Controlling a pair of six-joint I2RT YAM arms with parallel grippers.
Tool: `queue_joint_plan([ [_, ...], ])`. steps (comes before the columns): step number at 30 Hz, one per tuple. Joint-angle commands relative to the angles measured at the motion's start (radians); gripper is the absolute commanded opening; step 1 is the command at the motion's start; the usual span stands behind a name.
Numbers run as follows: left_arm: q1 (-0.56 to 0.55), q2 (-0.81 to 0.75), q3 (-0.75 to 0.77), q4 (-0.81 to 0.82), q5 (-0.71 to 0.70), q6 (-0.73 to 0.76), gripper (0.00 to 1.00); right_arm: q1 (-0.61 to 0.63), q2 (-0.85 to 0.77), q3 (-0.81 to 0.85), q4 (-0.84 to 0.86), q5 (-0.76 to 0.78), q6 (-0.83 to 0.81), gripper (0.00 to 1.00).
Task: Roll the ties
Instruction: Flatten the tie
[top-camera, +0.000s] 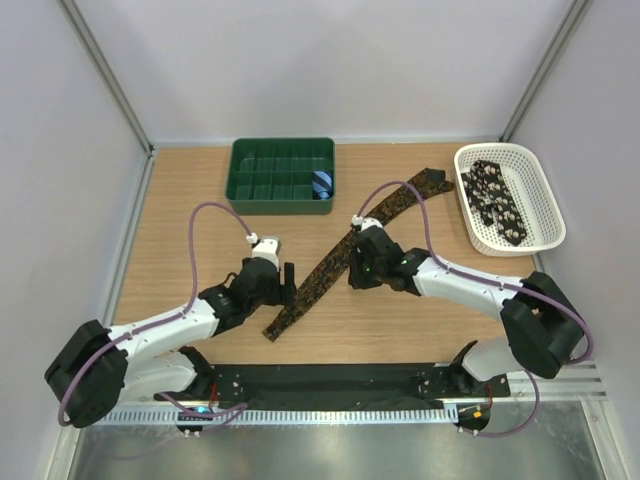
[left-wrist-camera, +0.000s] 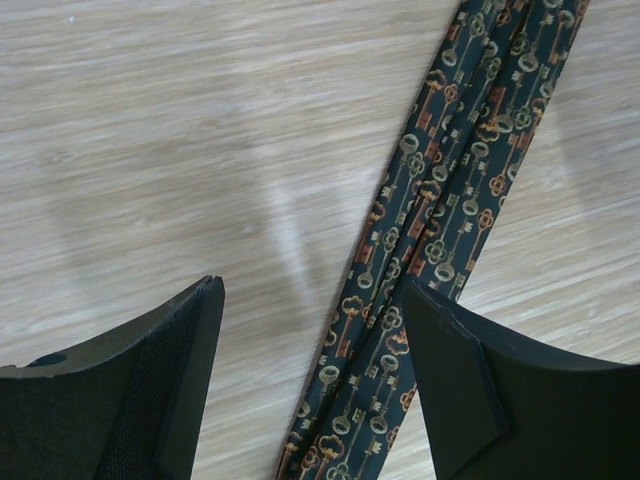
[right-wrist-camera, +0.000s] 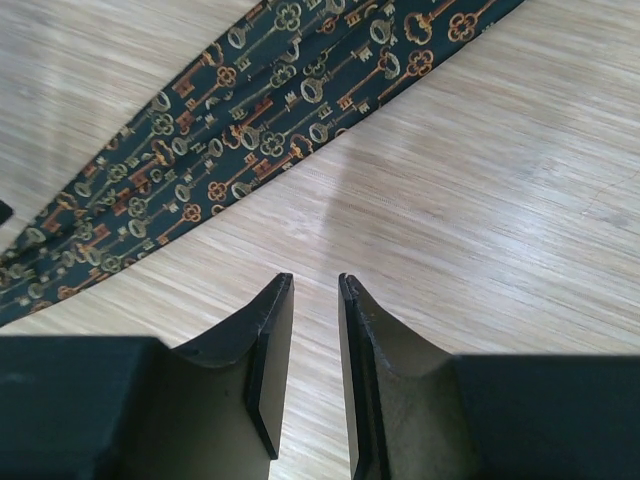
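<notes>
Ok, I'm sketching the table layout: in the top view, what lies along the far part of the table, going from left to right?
green tray → wide end of the dark patterned tie → white basket

The table (top-camera: 190, 200) is light wood with thin lines in it. 3 plain white walls (top-camera: 320, 60) stand around it. Grey metal posts (top-camera: 105, 75) run up the corners. Soft light shines on the wood.

Open tabletop (top-camera: 180, 230) left of the tie (top-camera: 310, 290), green tray (top-camera: 240, 180) and white basket (top-camera: 540, 195) along far edge
</notes>
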Motion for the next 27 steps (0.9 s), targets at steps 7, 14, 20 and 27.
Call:
queue_joint_plan([
  [7, 0.146, 0.072, -0.058, 0.255, 0.214, 0.0, 0.66, 0.104, 0.17, 0.106, 0.022, 0.167, 0.003, 0.31],
  [14, 0.208, 0.152, -0.054, 0.304, 0.326, 0.009, 0.47, 0.15, 0.318, 0.223, 0.004, 0.2, 0.002, 0.3],
  [20, 0.206, 0.298, -0.022, 0.318, 0.427, -0.012, 0.38, 0.159, 0.387, 0.307, -0.005, 0.217, 0.004, 0.3],
  [27, 0.206, 0.327, -0.025, 0.325, 0.475, -0.011, 0.36, 0.159, 0.434, 0.369, -0.004, 0.22, -0.009, 0.29],
])
